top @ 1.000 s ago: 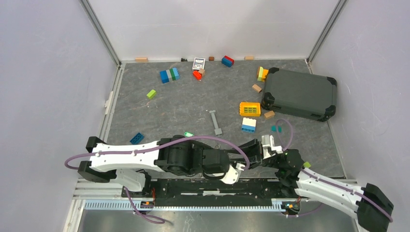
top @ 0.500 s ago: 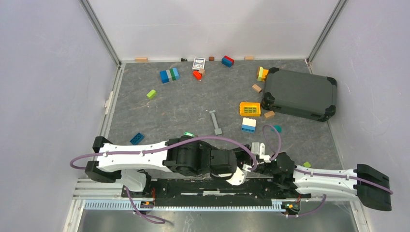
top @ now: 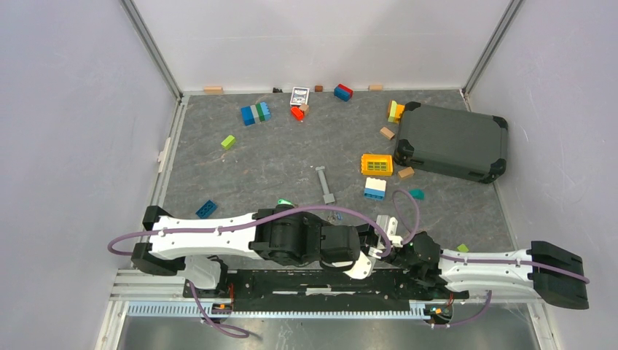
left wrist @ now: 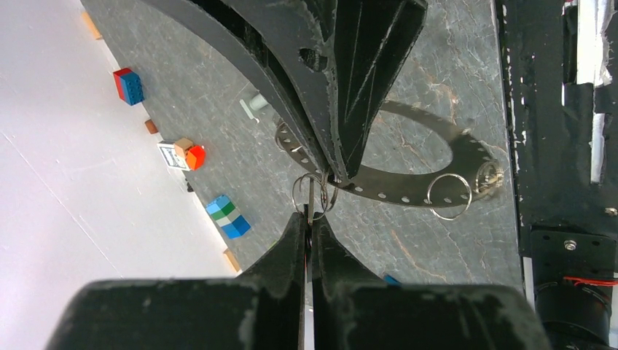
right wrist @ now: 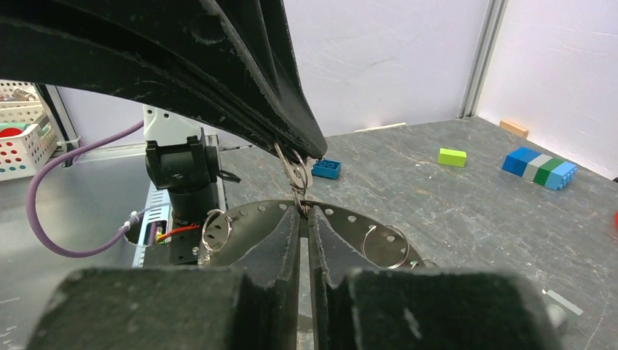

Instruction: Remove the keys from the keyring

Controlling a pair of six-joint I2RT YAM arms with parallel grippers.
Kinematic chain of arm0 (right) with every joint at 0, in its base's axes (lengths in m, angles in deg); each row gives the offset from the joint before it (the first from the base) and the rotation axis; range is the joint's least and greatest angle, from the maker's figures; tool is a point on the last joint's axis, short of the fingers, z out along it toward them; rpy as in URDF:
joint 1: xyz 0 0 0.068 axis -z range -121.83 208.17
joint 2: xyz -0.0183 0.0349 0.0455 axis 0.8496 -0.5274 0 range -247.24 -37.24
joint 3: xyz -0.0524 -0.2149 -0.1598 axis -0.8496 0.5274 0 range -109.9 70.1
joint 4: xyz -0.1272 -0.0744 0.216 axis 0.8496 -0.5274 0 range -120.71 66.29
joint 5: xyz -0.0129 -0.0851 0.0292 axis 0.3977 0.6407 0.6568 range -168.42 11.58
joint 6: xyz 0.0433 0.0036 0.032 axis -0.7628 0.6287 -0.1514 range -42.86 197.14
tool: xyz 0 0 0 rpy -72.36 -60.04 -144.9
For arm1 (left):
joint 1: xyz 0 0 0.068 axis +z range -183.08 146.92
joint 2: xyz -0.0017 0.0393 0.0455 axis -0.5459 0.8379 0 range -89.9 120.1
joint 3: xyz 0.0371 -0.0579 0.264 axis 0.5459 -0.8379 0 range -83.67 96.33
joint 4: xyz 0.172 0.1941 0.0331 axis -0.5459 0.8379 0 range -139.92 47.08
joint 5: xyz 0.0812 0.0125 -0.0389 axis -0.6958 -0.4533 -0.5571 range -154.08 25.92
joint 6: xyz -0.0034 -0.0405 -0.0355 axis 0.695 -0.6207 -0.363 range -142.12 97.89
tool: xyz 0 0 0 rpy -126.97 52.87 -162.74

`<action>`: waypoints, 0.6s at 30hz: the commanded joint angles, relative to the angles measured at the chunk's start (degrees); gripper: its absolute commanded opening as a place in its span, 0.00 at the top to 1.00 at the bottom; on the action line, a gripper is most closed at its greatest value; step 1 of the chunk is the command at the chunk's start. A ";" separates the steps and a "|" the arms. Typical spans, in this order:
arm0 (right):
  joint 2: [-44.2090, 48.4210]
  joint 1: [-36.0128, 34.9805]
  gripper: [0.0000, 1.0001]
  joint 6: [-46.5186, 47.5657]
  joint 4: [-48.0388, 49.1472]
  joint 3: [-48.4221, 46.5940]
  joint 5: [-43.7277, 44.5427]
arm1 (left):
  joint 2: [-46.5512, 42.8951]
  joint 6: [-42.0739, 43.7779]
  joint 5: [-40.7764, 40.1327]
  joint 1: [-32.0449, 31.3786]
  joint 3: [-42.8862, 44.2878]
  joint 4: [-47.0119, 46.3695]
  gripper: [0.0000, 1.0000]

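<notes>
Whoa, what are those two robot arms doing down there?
The two arms meet near the front of the table. The left gripper and the right gripper are both shut on one small wire keyring, pinching it between them. No key shows clearly on it. Beneath lies a curved metal strip with holes, with more rings on it.

**Much Is Going Unseen at the Meeting Point**

In the left wrist view the keyring [left wrist: 313,191] is vanishing between blurred fingers [left wrist: 288,251] that the bottom edge is cutting off, and a perforated metal band [left wrist: 401,192] is running behind the right gripper [left wrist: 337,173]. Any keys on the ring are proving too fine to make out. In the top view the left gripper [top: 377,246] and the right one are covering most of the keyring, while the left arm [top: 211,232] is overlapping a small green piece [top: 284,202].
</notes>
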 commanded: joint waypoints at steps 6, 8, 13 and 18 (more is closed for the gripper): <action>2.33 0.01 0.80 1.00 3.09 -1.16 1.77 | -1.61 -1.09 1.17 -0.39 0.52 -2.54 0.98; 2.31 -0.06 0.80 0.92 3.36 -1.33 1.13 | -1.49 -1.11 1.21 -0.40 0.56 -2.56 0.98; 1.98 -0.12 0.90 0.71 3.24 -1.59 0.39 | -1.44 -1.16 1.21 -0.38 0.56 -2.54 0.98; 2.72 -0.21 1.00 1.09 1.92 -1.50 0.13 | -1.81 -1.55 0.83 -0.42 0.26 -2.57 0.98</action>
